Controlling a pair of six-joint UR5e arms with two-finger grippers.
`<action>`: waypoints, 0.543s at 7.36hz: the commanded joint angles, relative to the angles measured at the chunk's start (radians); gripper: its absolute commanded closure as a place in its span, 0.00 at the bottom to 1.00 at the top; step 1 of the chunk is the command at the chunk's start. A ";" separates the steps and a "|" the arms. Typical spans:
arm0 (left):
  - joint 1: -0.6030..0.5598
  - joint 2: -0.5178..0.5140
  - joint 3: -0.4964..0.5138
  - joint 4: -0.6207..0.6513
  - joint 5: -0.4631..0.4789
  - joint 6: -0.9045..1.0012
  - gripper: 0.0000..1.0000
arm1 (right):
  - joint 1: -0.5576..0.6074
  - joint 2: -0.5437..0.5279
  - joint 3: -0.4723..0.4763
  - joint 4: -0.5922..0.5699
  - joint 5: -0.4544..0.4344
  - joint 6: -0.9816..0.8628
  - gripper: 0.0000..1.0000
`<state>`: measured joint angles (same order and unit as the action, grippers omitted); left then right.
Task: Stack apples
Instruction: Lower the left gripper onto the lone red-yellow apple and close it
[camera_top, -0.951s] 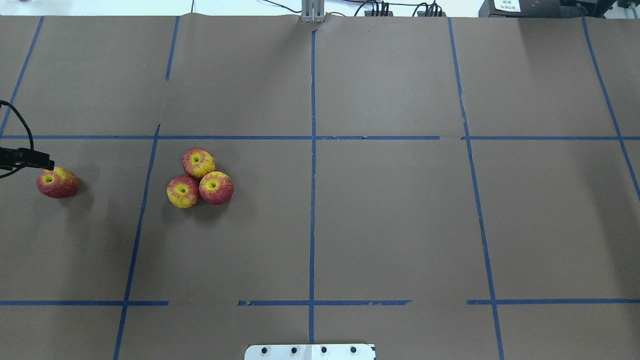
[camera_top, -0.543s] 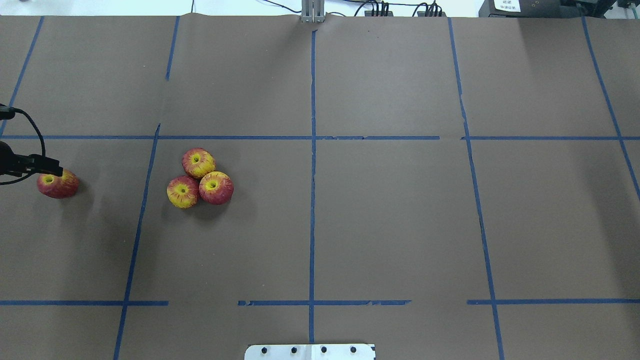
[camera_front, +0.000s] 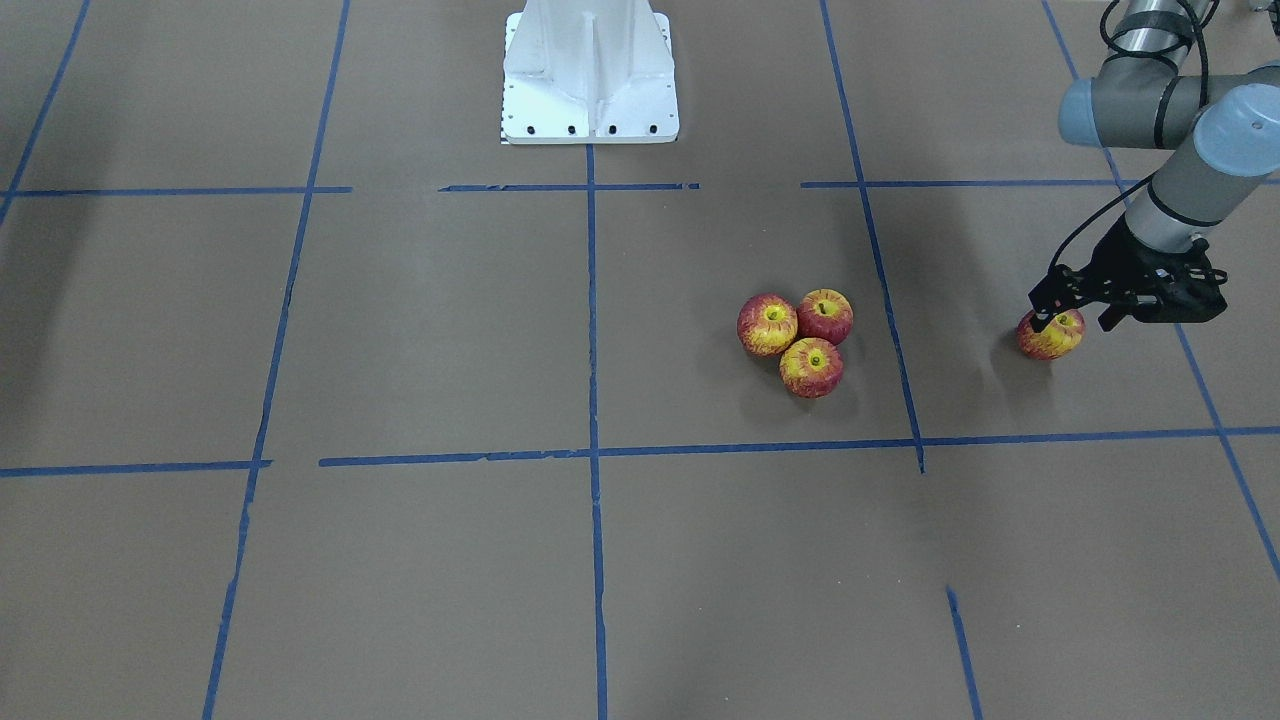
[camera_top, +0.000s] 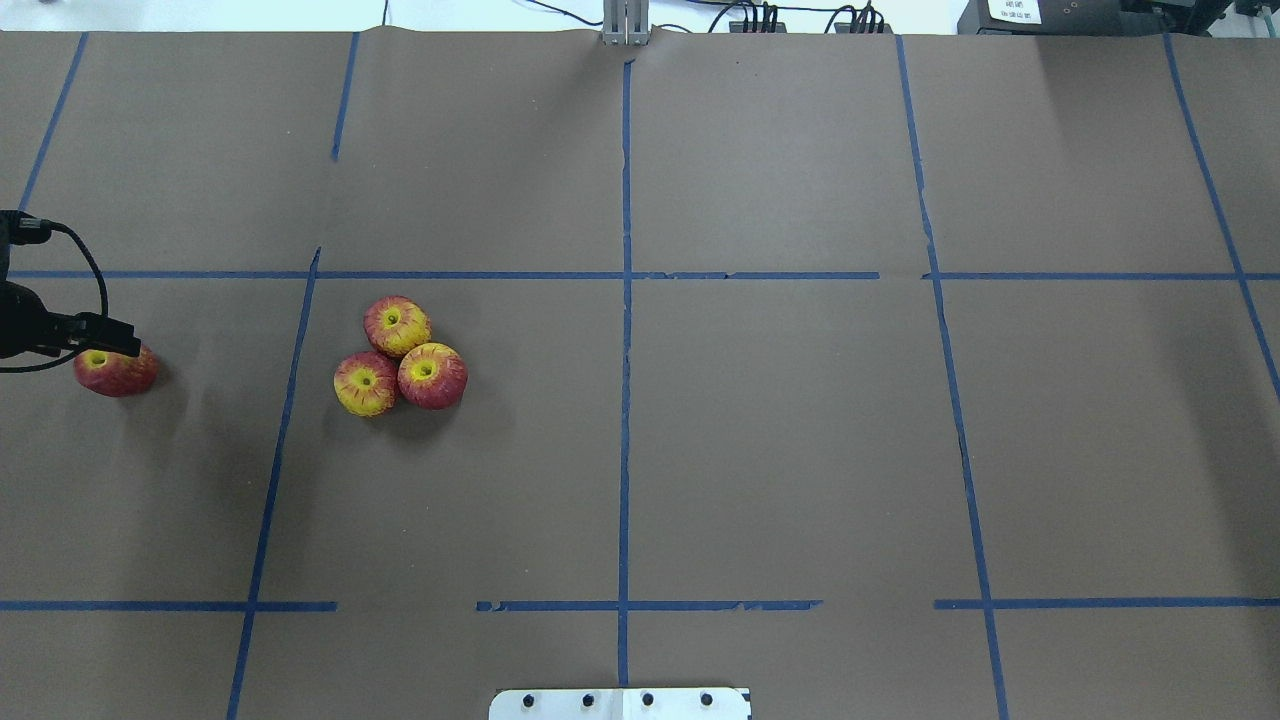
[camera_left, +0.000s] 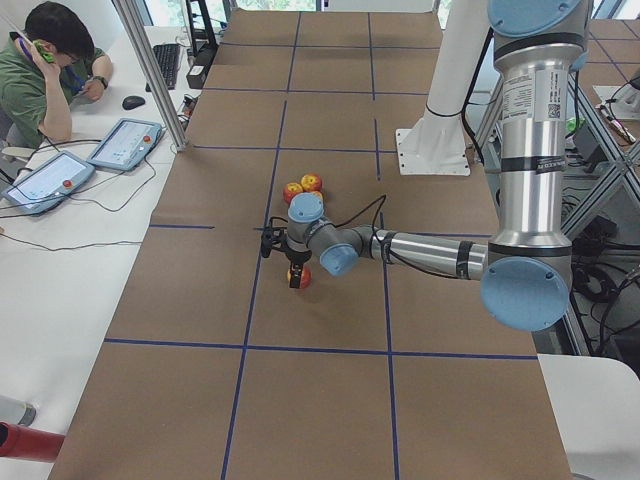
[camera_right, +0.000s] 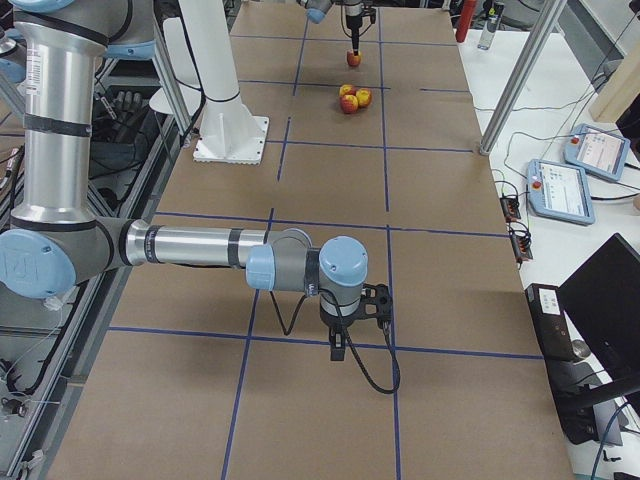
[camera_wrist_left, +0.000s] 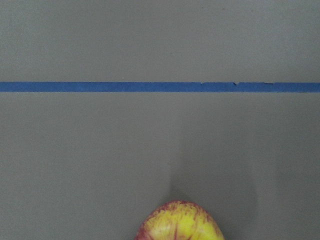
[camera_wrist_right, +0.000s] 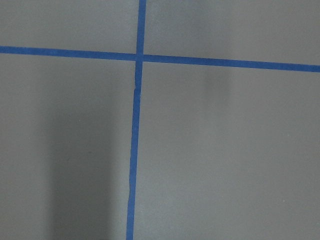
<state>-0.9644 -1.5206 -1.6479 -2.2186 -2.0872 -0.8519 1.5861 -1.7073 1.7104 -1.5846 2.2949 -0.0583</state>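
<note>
Three apples (camera_top: 397, 325) sit touching in a cluster on the brown table; they also show in the front-facing view (camera_front: 811, 366). A fourth apple (camera_top: 118, 374) lies alone far to the left, also seen in the front-facing view (camera_front: 1050, 336) and at the bottom edge of the left wrist view (camera_wrist_left: 179, 224). My left gripper (camera_front: 1072, 320) is open and hangs just over this lone apple, its fingers either side of the top. My right gripper (camera_right: 340, 345) shows only in the exterior right view, low over bare table; I cannot tell if it is open or shut.
Blue tape lines (camera_top: 624, 300) divide the brown paper table into squares. The white robot base (camera_front: 590, 70) stands at the table's near edge. An operator (camera_left: 40, 70) sits at a side desk with tablets (camera_right: 565, 190).
My left gripper has moved further in from the left edge and lower over the lone apple. No apple has moved.
</note>
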 joint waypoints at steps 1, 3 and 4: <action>0.025 -0.013 0.035 -0.001 -0.001 0.001 0.00 | 0.000 0.000 0.000 0.000 0.000 0.000 0.00; 0.041 -0.023 0.065 -0.001 -0.001 0.001 0.00 | 0.000 0.000 0.000 0.000 0.000 0.000 0.00; 0.043 -0.023 0.063 -0.001 -0.004 0.002 0.00 | 0.000 0.000 0.000 0.000 0.000 0.000 0.00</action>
<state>-0.9271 -1.5417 -1.5898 -2.2196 -2.0885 -0.8510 1.5861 -1.7073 1.7104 -1.5846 2.2948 -0.0583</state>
